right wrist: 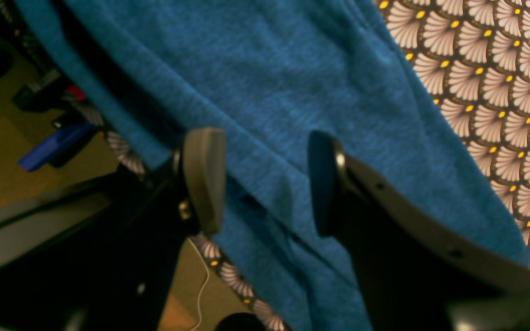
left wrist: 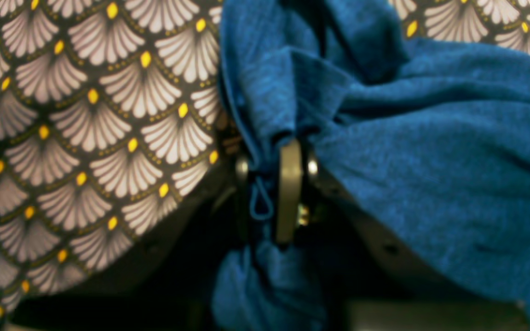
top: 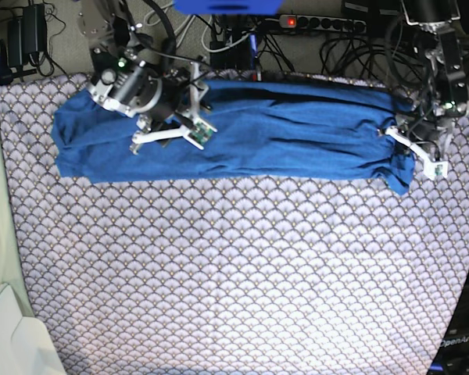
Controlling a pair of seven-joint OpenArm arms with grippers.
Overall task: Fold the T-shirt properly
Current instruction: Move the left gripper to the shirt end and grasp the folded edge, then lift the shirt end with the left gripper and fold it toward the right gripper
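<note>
The blue T-shirt (top: 297, 133) lies as a long folded band across the far part of the table. At its right end my left gripper (top: 404, 142) is shut on a bunched edge. In the left wrist view that fabric (left wrist: 430, 138) is pinched in the left gripper (left wrist: 265, 184), with a thread loop hanging between the fingers. Over the left part of the band my right gripper (top: 172, 129) stands open. The right wrist view shows the right gripper (right wrist: 265, 181) with its jaws wide apart and the T-shirt (right wrist: 269, 69) lying under and between them, not gripped.
A scallop-patterned grey-white cloth (top: 234, 273) covers the table under the shirt. A power strip (top: 320, 23) and cables lie beyond the far edge. The floor with dark clutter (right wrist: 53, 142) shows past the table edge. A white object (top: 16, 336) sits at the near left.
</note>
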